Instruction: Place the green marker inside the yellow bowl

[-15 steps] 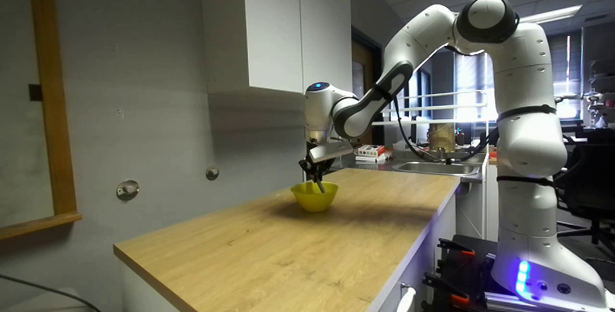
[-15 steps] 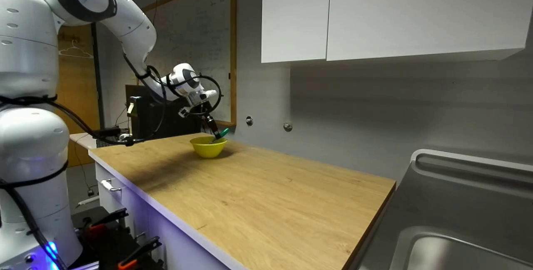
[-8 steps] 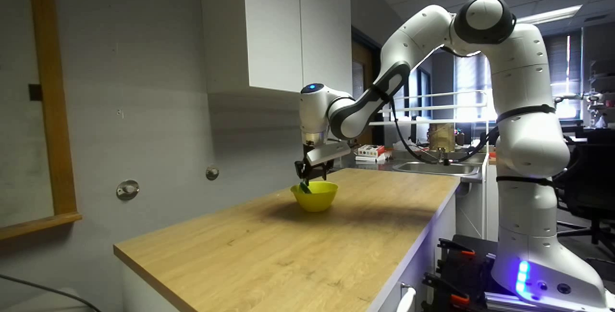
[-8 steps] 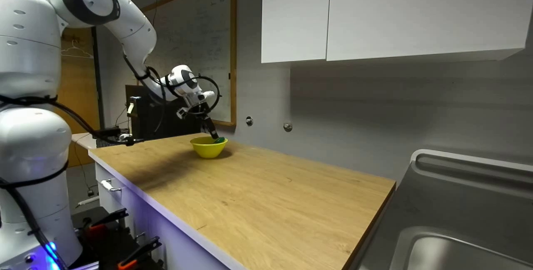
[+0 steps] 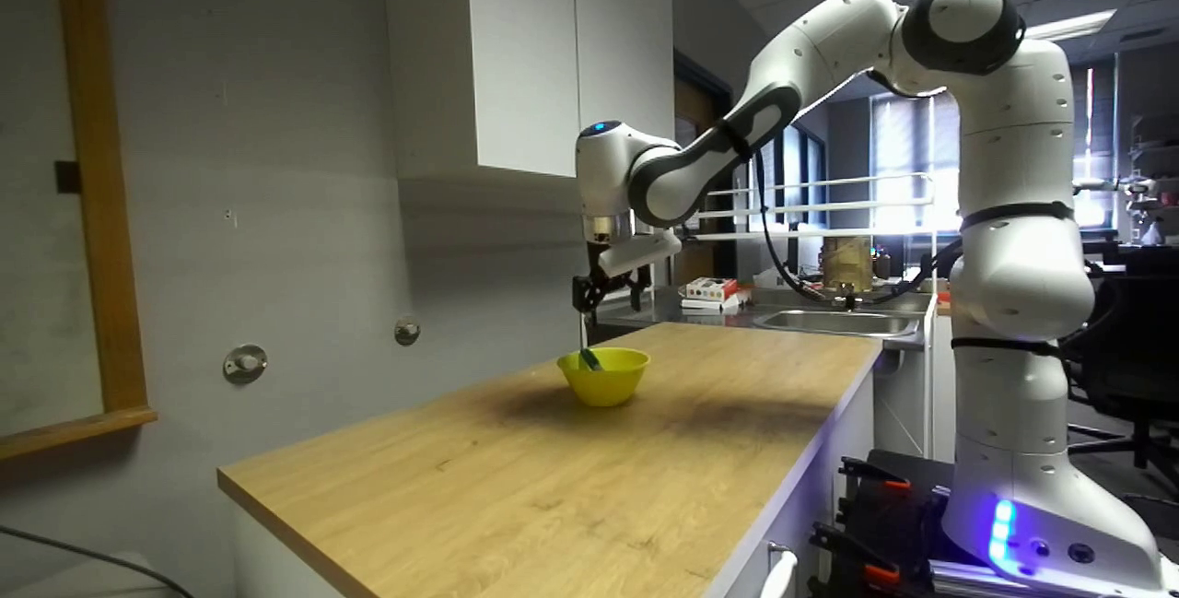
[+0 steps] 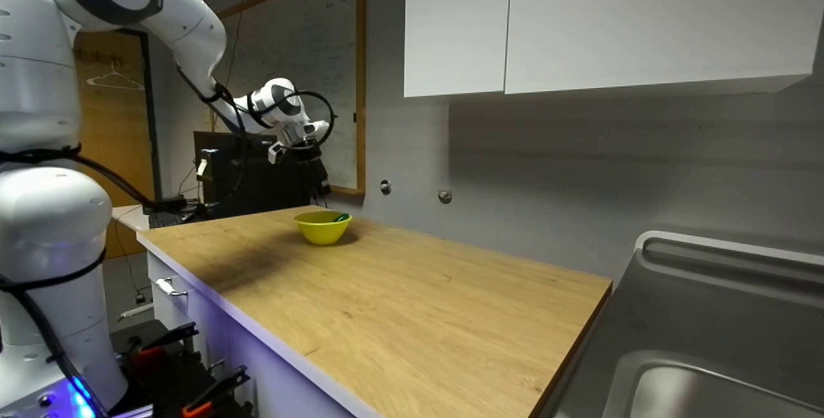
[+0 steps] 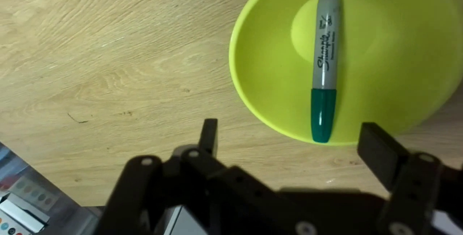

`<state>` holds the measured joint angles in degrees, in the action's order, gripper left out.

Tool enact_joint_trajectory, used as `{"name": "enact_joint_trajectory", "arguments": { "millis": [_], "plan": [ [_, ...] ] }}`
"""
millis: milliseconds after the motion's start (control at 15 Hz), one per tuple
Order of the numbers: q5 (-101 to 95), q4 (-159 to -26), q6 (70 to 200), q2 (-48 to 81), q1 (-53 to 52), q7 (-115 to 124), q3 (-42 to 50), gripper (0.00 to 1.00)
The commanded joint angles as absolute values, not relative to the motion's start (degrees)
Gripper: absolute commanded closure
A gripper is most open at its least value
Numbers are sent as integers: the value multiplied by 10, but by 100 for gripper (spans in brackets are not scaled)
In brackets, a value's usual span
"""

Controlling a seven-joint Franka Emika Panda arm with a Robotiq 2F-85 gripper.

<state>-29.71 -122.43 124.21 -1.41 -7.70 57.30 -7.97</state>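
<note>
The green marker [image 7: 325, 46], grey-bodied with a green cap, lies inside the yellow bowl [image 7: 267, 83] in the wrist view, its capped end leaning against the wall near the rim. In both exterior views the bowl [image 5: 603, 388] stands upright on the counter, and the dark green end of the marker [image 6: 341, 217] shows just at its rim. My gripper [image 7: 289, 122] is open, its fingers wide apart and touching neither marker nor bowl. An exterior view has the gripper [image 5: 611, 309] hanging a short way above the bowl.
A wooden counter [image 6: 412, 302] carries the bowl, with a grey wall behind it. White cabinets [image 5: 571, 54] hang over the back. Beyond one end is a metal sink [image 5: 834, 322], with small boxes [image 5: 711, 290] beside it.
The gripper has let go of the marker, which has dropped from a slanted hold into the bowl. The jaws have spread, and the arm has risen away from the bowl.
</note>
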Motion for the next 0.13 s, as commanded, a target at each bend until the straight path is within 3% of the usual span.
{"name": "enact_joint_trajectory", "arguments": {
  "millis": [0, 67],
  "plan": [
    [-197, -1254, 1212, -94, -76, 449, -77, 0],
    [-162, -1262, 1201, -113, -76, 407, -75, 0]
  ]
}}
